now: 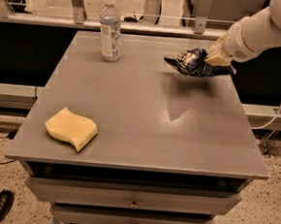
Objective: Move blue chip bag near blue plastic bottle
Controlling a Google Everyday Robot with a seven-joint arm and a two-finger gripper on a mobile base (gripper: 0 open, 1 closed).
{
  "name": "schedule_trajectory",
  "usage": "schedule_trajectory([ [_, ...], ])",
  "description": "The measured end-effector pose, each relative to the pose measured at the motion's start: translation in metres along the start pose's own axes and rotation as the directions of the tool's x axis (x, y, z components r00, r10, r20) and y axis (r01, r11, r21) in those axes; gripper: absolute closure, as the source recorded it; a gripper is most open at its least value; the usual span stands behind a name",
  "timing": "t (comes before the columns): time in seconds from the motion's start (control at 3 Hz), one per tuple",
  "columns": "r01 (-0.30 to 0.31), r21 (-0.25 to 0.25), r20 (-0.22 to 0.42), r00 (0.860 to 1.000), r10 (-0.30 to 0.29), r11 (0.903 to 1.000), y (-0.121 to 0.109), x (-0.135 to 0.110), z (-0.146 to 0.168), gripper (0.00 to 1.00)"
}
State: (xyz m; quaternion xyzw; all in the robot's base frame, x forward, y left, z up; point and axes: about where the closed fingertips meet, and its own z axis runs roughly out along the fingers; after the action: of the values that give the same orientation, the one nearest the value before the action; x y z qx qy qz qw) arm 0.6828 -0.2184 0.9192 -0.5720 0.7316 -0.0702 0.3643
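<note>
While the grey surface (pixel 143 133) spreads wide below, the white arm (pixel 263 31) reaches in from the right. The blue plastic bottle (pixel 110 29) stands upright far-left, well apart, and the yellow sponge (pixel 71 128) lies near-left, out of the path. The blue chip bag (pixel 190 61) hangs above its shadow, probably lifted so it won't drag, with the tool (pixel 213 59) clamped on its right end.
</note>
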Motion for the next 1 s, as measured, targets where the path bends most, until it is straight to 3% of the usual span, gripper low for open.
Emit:
schedule_trajectory([
  [0.33, 0.095, 0.13, 0.002, 0.995, -0.097, 0.9869, -0.032, -0.029, 0.018, 1.0],
  [0.67, 0.177, 0.232, 0.005, 0.983, -0.183, 0.9565, -0.06, -0.059, 0.045, 1.0],
  [1.0, 0.216, 0.305, 0.028, 0.972, -0.235, 0.9276, -0.075, -0.091, 0.085, 1.0],
])
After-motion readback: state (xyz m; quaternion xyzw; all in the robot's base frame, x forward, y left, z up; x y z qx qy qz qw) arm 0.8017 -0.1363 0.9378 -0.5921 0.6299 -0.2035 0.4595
